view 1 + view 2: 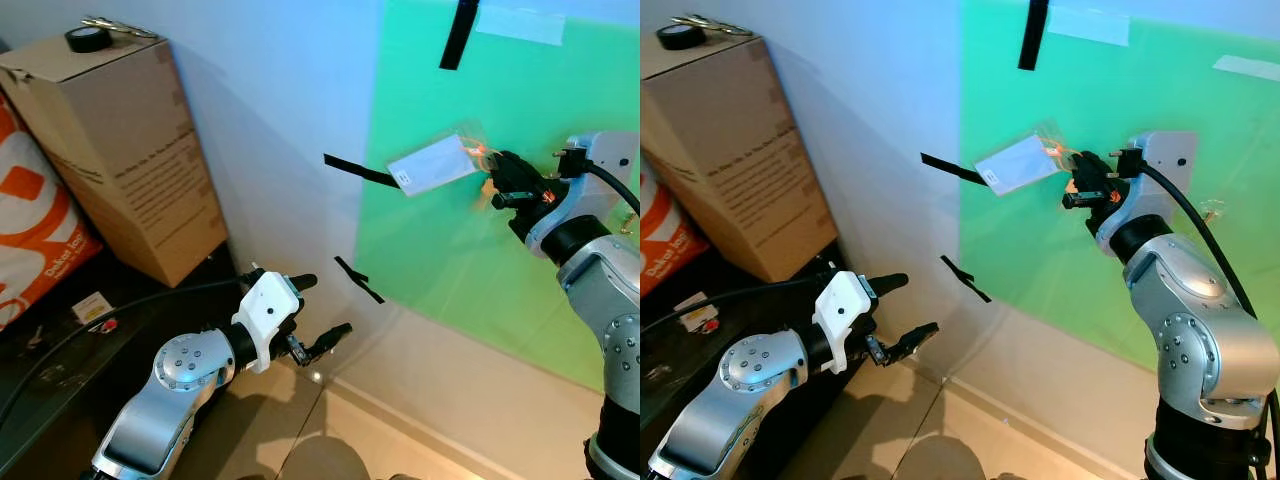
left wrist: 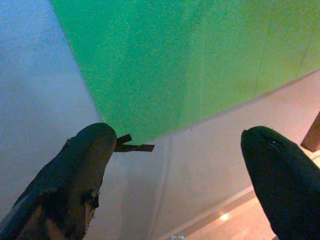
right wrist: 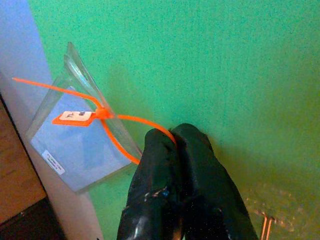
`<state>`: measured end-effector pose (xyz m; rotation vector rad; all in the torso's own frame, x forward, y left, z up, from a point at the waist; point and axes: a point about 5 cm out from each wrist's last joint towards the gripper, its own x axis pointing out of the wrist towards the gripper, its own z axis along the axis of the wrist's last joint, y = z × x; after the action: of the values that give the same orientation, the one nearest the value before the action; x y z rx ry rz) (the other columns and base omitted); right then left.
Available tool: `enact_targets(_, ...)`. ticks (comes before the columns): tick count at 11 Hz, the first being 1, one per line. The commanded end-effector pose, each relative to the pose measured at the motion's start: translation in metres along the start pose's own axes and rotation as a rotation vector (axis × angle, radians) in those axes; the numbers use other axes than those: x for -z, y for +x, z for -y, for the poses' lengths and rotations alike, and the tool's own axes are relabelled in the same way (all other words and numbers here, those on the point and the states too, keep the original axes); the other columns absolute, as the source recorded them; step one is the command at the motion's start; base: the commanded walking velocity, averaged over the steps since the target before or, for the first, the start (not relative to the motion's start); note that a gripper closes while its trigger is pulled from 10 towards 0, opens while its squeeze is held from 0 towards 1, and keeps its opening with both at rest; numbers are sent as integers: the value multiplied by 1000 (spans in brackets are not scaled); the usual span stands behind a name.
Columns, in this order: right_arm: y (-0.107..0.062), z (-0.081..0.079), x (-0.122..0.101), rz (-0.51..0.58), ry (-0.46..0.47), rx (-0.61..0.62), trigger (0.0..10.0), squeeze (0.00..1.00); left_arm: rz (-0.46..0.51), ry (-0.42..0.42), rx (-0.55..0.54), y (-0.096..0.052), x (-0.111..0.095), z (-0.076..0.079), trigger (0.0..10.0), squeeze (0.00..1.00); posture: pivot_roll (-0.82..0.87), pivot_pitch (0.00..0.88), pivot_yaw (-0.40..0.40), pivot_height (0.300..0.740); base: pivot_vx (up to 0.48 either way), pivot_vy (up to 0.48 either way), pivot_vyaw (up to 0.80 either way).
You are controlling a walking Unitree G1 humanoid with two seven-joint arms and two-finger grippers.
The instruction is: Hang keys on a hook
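Up against the wall, the right gripper (image 1: 492, 178) is reaching toward the green sheet (image 1: 450, 250) taped there, its two black fingers (image 3: 165, 165) clenching together on an orange plastic loop (image 3: 135, 122). That loop is running through a clear plastic pouch (image 1: 432, 165) with a pale card inside and a small orange tag (image 3: 72, 118) at the knot; whether keys are sitting inside the pouch is too hard to tell. The pouch is hanging out to the left of the fingertips, tilting in the air just in front of the green sheet, near its left edge. A thin metal hook (image 3: 266, 225) is showing on the green sheet close beside the gripper, and the loop is not resting on it. Strips of black tape (image 1: 358, 171) are sticking to the wall around the sheet's left edge, with another strip (image 1: 459, 35) at the top. Lower and nearer, the left gripper (image 1: 318, 312) is hovering by the base of the wall with its fingers spreading wide apart and grasping nothing. Far to the left, a tall cardboard box (image 1: 110, 150) is standing against the wall, carrying a roll of black tape (image 1: 88, 39) on its top, beside an orange-and-white bag (image 1: 35, 235).
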<state>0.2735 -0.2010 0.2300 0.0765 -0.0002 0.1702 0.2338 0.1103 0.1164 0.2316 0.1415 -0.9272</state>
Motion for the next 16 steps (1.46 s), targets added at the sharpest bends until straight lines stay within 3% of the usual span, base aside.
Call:
enact_targets(1, -5, 10, 26, -111, 13, 55, 10000, 0, -5, 5, -1, -2, -1, -2, 10000, 0, -29, 0, 49, 740, 0, 0, 0)
enact_targets(4, -13, -9, 49, -245, -82, -82, 10000, 0, -8, 7, 6, -1, -1, -2, 10000, 0, -30, 0, 54, 740, 0, 0, 0)
enact_targets(6, -13, -17, 41, -189, -77, -141, 10000, 0, -10, 10, 8, -1, -1, -1, 10000, 0, -30, 0, 54, 740, 0, 0, 0)
enact_targets(8, -16, -35, 20, -50, -65, -310, 10000, 0, -9, 11, 9, -1, -2, -1, 10000, 0, -30, 0, 53, 740, 0, 0, 0)
enact_targets(10, -12, -49, 0, 72, -56, -383, 10000, 0, -7, 12, 10, 0, -2, -1, 10000, 0, -31, 0, 53, 740, 0, 0, 0)
enact_targets(11, -7, -52, -11, 147, -10, -395, 10000, 0, -6, 12, 10, 0, -2, -2, 10000, 0, -29, 0, 54, 740, 0, 0, 0)
enact_targets(13, 15, -40, -17, 181, 30, -247, 10000, 0, -7, 14, 11, 0, -2, -2, 10000, 0, -24, 0, 55, 740, 0, 0, 0)
enact_targets(16, 27, -31, -1, 125, 49, -163, 10000, 0, -11, 13, 4, -3, -2, -3, 10000, 0, -14, 0, 50, 740, 0, 0, 0)
